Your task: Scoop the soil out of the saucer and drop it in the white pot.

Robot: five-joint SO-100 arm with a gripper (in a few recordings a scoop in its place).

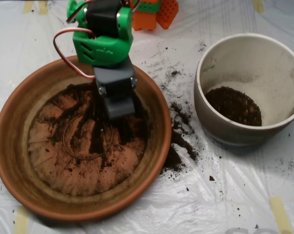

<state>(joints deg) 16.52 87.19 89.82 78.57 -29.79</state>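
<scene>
We're approx halfway: some soil [233,105] in white pot [283,58], a good heap left in saucer [10,146]; scoop [119,105] down in dish.

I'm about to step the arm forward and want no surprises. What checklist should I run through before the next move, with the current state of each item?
1. Scoop is over the saucer: ok.
2. Soil left in the saucer to collect: ok, a thick pile under the scoop and streaks on the base.
3. White pot upright, mouth unobstructed: ok; some soil already inside.
4. Path between saucer and pot clean: not ok, spilled soil lies on the plastic sheet.
5. Scoop loaded: cannot tell.
</scene>
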